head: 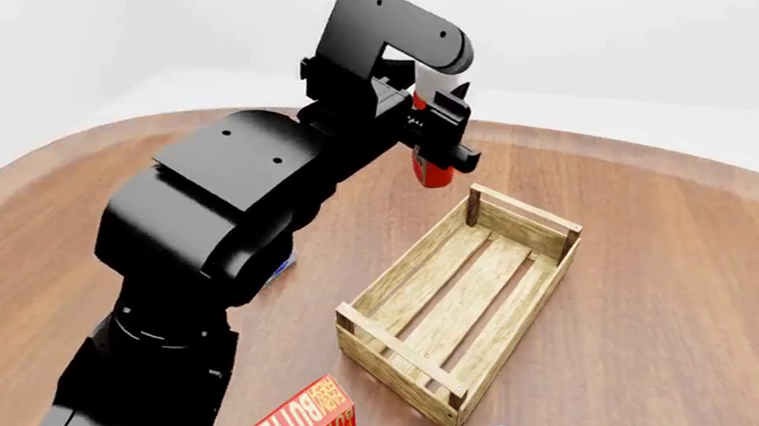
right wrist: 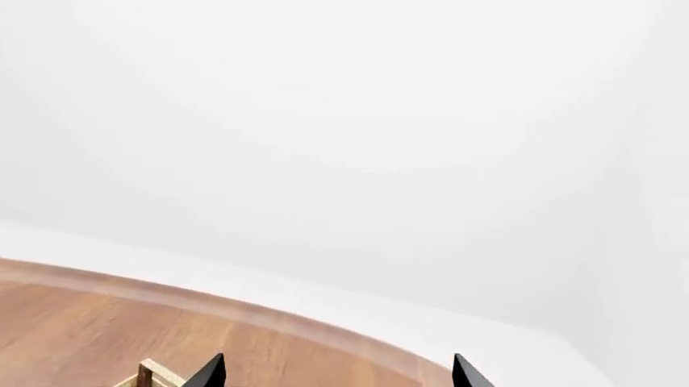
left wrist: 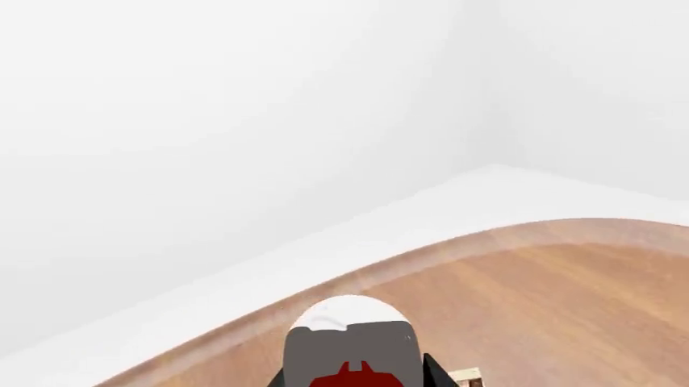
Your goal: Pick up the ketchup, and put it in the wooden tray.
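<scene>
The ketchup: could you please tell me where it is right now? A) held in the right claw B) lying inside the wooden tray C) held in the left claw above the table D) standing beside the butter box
C: the ketchup hangs in the left claw, above the table and outside the wooden tray.

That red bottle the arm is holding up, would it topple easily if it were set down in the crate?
Probably. The ketchup bottle looks tall and narrow, so it could tip. The wooden tray has slats with gaps, an uneven footing. Its low sides would likely catch a fall. The left gripper carries it, so it seems light.
</scene>
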You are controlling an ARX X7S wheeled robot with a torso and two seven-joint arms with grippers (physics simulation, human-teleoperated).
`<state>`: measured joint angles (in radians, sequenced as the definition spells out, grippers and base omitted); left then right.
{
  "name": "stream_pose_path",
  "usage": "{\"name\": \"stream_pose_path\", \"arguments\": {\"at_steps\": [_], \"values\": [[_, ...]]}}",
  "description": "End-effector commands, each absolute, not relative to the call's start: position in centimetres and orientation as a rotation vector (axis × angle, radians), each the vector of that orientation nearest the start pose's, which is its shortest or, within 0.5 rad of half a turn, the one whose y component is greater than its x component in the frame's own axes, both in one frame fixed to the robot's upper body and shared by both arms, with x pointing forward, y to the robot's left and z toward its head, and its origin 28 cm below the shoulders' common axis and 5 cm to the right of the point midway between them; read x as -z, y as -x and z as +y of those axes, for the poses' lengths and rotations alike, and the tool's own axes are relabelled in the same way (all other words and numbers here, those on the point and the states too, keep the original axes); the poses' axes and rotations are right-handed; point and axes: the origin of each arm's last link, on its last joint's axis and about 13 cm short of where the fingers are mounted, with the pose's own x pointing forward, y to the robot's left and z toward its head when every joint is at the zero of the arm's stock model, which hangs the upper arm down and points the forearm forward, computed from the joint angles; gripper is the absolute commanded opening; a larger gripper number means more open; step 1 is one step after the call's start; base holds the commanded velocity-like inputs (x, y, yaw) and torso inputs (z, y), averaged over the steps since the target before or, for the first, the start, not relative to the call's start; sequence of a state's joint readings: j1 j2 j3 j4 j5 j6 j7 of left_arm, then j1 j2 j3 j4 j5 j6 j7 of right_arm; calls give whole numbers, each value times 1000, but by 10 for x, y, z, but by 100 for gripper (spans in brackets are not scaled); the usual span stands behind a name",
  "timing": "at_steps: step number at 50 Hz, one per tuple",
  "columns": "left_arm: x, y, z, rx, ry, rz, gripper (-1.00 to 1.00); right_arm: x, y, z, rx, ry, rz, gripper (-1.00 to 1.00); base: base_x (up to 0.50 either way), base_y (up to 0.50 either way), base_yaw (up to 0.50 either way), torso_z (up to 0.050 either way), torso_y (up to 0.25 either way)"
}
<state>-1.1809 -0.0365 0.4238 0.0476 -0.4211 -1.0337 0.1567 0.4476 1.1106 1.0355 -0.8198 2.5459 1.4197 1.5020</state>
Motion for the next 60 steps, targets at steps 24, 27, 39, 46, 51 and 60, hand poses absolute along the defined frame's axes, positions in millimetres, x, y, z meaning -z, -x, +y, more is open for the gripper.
{"name": "stream_pose_path", "arguments": {"at_steps": [24, 27, 39, 46, 51, 60], "values": [[-265, -336, 91, 721, -195, 1, -100, -284, -53, -206, 361, 219, -136, 100, 0, 0, 0, 0, -54], [-262, -340, 89, 709, -187, 9, -100, -284, -53, -206, 362, 217, -137, 100, 0, 0, 0, 0, -82], [-260, -346, 80, 702, -152, 11, -100, -284, -53, -206, 374, 210, -136, 100, -1, 0, 0, 0, -83], [-259, -348, 76, 686, -100, 10, -100, -284, -53, -206, 378, 210, -133, 100, 0, 0, 0, 0, -82], [-256, -349, 73, 675, -101, 8, -100, -284, -53, -206, 380, 211, -132, 100, 0, 0, 0, 0, -83], [-250, -349, 71, 668, -100, 6, -100, -284, -53, -206, 388, 211, -131, 100, -1, 0, 0, 0, -82]]}}
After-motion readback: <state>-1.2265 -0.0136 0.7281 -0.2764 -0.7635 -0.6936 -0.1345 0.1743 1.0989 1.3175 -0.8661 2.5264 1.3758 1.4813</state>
